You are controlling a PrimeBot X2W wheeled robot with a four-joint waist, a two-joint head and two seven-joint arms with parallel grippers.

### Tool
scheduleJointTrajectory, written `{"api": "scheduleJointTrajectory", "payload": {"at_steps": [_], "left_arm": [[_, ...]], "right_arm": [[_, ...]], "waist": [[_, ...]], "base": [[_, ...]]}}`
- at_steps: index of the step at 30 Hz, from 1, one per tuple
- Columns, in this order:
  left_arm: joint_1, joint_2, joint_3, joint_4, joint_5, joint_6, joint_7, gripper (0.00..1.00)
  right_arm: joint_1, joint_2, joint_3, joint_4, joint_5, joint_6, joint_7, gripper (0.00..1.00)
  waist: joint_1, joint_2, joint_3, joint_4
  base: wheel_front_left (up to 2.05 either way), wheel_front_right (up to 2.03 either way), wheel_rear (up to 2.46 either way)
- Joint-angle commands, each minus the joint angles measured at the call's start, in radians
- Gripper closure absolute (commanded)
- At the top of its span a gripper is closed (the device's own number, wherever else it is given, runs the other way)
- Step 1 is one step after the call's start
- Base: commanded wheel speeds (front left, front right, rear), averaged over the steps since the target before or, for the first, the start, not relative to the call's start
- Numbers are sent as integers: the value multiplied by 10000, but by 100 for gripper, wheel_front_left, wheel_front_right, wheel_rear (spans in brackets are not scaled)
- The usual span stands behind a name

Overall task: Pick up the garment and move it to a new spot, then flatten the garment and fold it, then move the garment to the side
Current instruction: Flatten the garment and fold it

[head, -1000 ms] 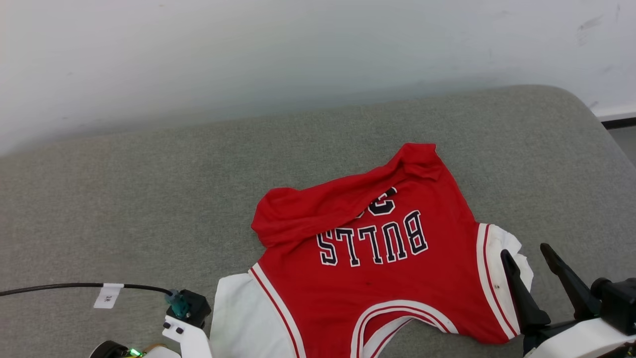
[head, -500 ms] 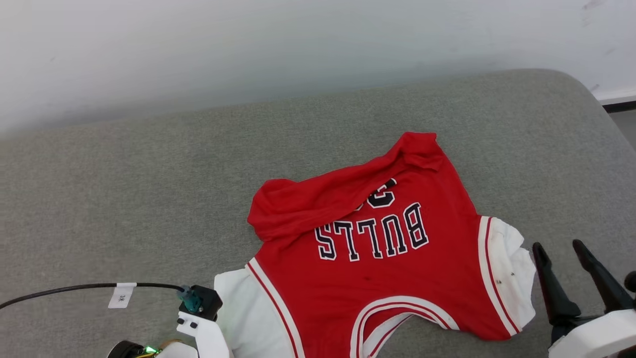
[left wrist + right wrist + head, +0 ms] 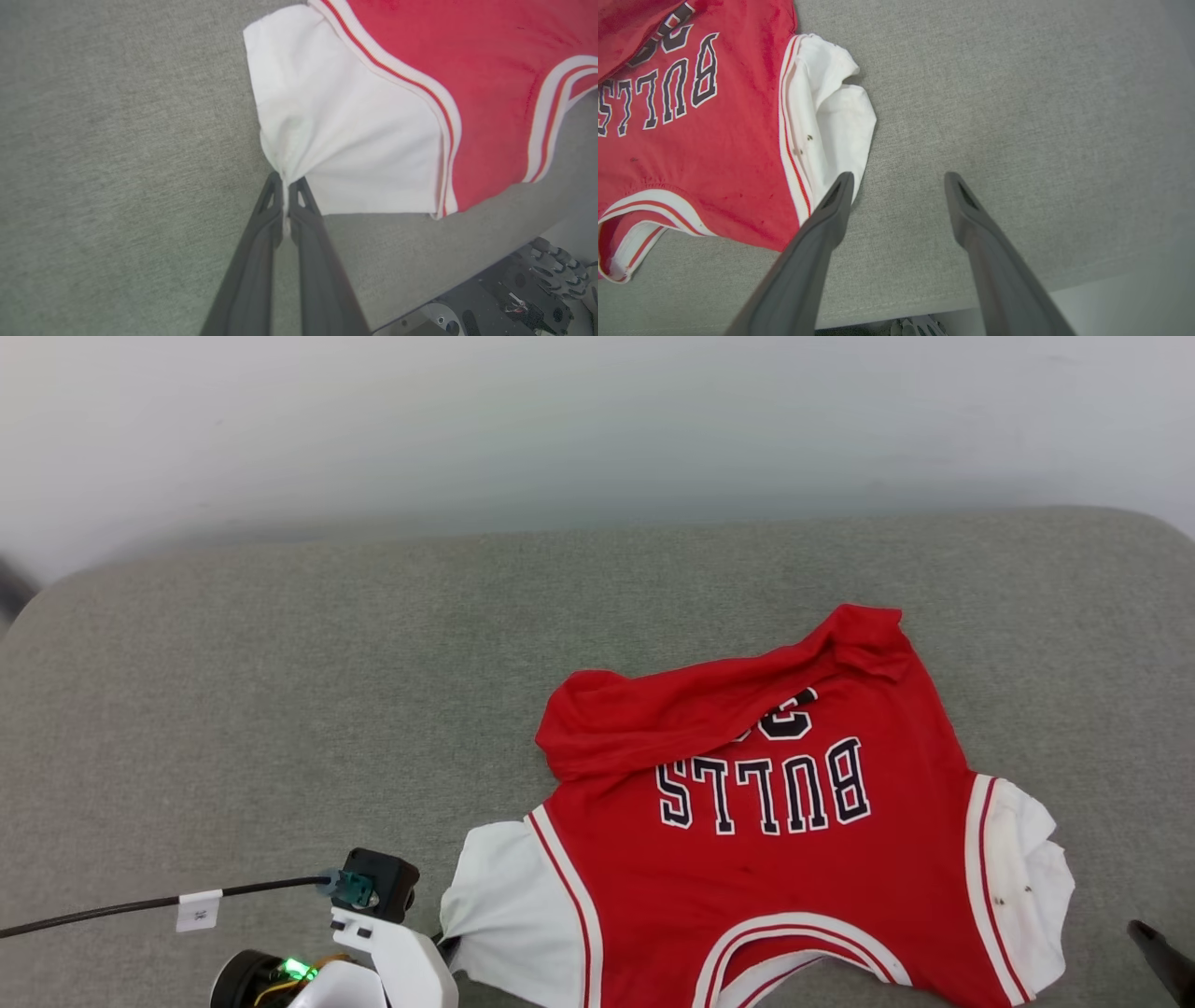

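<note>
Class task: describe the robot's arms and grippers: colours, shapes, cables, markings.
Both the left gripper and right gripper have long, dark grey, tapering fingers. The left arm's white shell carries a black cable with a white tag, a teal connector, a green light.

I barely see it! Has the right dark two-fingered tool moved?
Yes. In the head view the right tool was over the red BULLS shirt's white sleeve; now it sits right of it, nearer the robot.

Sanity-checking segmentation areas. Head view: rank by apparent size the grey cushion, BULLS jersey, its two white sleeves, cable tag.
1. grey cushion
2. BULLS jersey
3. left sleeve and right sleeve: look about alike, not ranked
4. cable tag, smallest by far
</note>
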Motion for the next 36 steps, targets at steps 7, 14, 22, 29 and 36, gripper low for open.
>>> {"api": "scheduleJointTrajectory", "payload": {"at_steps": [7, 14, 22, 29, 36], "left_arm": [[-261, 151, 115, -1050, 364, 188, -296, 100], [-631, 142, 37, -1746, 670, 250, -285, 100], [-801, 38, -50, -1794, 703, 187, -401, 100], [-645, 67, 8, -1764, 608, 192, -536, 100], [-593, -127, 265, -1866, 648, 360, -1227, 100]], "right_arm": [[-1148, -155, -46, 994, 215, -7, 1452, 0], [-2364, -37, 452, 2277, 227, -7, 1546, 0], [-2456, 360, 1161, 3960, 314, -7, 1908, 71], [-2519, 34, 1307, 3461, 491, -6, 1634, 100], [-2376, -478, 1147, 2421, 505, -6, 1303, 100]], "waist": [[0, 0, 593, 420], [0, 0, 1321, 694], [0, 0, 1588, 851], [0, 0, 1258, 721], [0, 0, 341, 571]], "base": [[0, 0, 0], [0, 0, 0], [0, 0, 0], [0, 0, 0], [0, 0, 0]]}}
